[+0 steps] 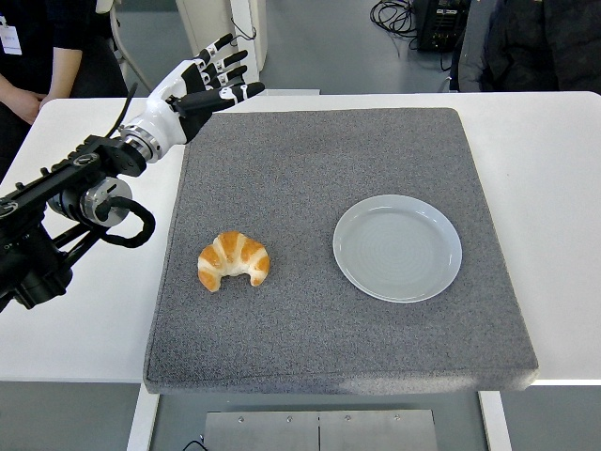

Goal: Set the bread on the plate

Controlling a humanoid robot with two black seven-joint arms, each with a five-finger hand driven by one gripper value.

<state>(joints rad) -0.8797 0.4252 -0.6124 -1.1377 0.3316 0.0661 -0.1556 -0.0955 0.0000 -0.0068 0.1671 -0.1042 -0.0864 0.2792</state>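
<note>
A golden croissant (234,261) lies on the grey mat (319,310), left of centre. To its right an empty pale grey plate (398,247) rests on the same mat. My left hand (208,82) is raised over the mat's far left corner, well behind the croissant, with its white and black fingers spread and nothing in them. The black left arm (66,216) comes in from the left edge over the white table. The right arm is out of sight.
The white table (554,188) extends beyond the mat on both sides. A person stands at the top left corner (38,47), and another dark-clothed person is at the top right (545,42). Cables and equipment lie on the floor behind.
</note>
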